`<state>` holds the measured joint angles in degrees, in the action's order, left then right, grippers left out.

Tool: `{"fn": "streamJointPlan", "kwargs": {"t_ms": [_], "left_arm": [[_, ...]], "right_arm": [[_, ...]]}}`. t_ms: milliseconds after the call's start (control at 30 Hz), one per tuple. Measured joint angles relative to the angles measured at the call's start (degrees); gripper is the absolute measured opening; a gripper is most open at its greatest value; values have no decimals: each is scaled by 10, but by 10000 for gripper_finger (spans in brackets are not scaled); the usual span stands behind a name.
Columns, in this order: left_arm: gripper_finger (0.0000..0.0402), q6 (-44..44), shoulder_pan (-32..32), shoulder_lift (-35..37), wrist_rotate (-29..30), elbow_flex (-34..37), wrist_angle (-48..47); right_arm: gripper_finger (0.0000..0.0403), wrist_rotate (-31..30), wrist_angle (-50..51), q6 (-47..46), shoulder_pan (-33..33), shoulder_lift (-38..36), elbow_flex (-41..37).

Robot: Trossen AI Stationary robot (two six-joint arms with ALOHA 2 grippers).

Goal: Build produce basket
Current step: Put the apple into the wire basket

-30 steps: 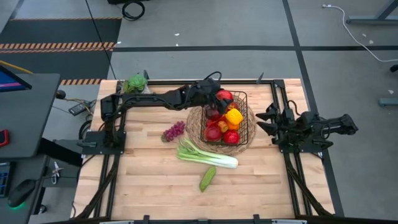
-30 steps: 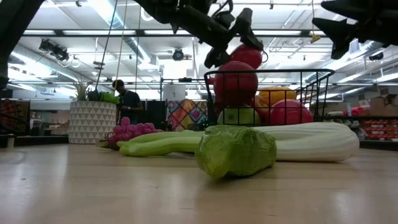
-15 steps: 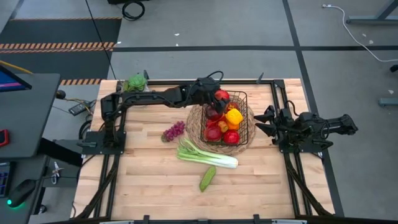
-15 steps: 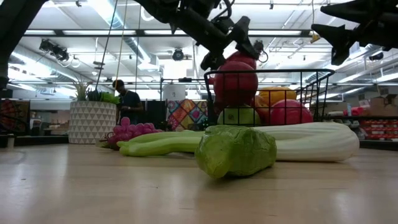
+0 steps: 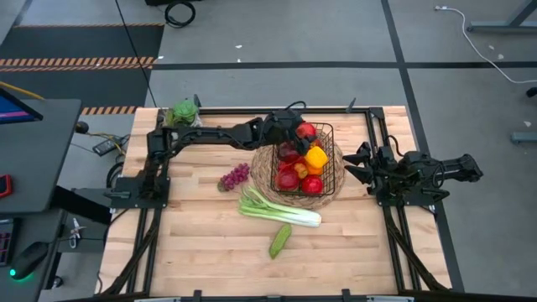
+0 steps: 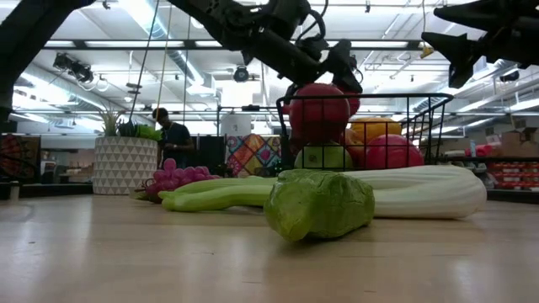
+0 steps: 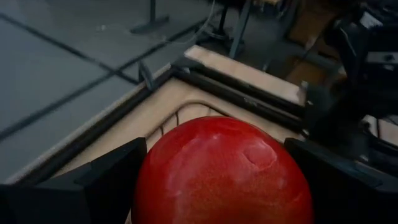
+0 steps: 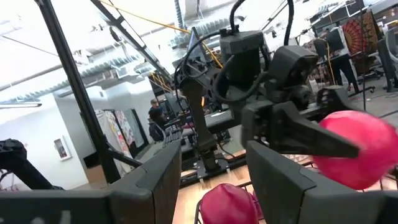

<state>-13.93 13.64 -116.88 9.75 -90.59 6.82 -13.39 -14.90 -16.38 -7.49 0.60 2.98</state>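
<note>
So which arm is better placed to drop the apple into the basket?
Left. Its gripper holds the apple over the basket, jaws either side. The right gripper waits beside the basket, jaws empty.

Glossy red apple (image 7: 221, 171), black wire basket (image 5: 329, 159) on woven straw mat (image 5: 265, 164), pale smooth-planked wooden table (image 5: 201, 243).

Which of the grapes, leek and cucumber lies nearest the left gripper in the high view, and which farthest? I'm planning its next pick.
The left gripper holds a red apple over the basket.
1. Grapes, on the table left of the basket.
2. Leek, in front of the basket.
3. Cucumber, farther out beyond the leek.
</note>
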Motion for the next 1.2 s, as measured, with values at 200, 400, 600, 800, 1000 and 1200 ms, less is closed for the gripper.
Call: {"fn": "streamJointPlan", "kwargs": {"t_ms": [200,400,600,800,1000,1200], "left_arm": [[378,49,2,-26,6,-1,10],[378,103,-2,-29,23,-1,16],[378,158,-15,-37,77,-2,23],[378,182,-13,-61,78,-2,36],[391,224,-20,-68,48,-3,55],[399,220,-19,-68,-17,-3,93]], "right_arm": [[187,-1,0,0,0,0,0],[187,-1,0,0,0,0,0],[187,-1,0,0,0,0,0],[187,0,0,0,0,0,0],[187,0,0,0,0,0,0],[187,0,0,0,0,0,0]]}}
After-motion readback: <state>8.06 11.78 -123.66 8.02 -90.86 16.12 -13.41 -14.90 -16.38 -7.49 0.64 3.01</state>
